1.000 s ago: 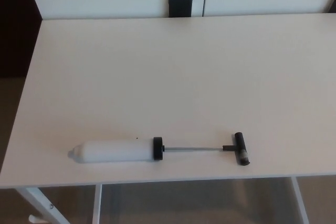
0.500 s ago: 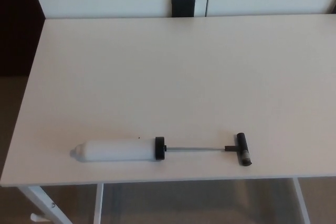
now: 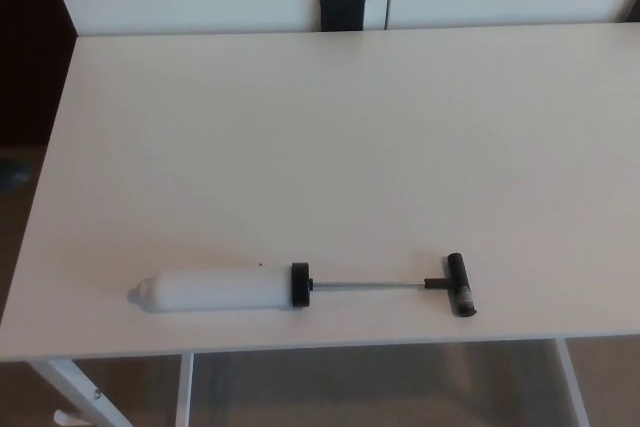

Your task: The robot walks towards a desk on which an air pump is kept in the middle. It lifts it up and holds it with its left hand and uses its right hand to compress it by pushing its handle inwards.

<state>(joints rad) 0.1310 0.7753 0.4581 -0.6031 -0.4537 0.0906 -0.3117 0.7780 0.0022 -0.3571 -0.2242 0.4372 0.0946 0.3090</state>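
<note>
The pump [image 3: 225, 288] lies sideways low in the frame, its handle [image 3: 460, 284] pointing right. Only the tip of my left hand shows, at the left edge, so I cannot tell the hands' state.

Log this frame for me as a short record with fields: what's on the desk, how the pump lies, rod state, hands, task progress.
surface: white desk
object: air pump, lying flat near the desk's front edge
barrel: white barrel, on the left, black collar at its right end
rod: thin rod, drawn out of the barrel
handle: black T-handle, at the right end
beyond desk: dark block against the white wall
robot hands: left one just entering at the left edge
progress: pump not yet lifted or compressed
</note>
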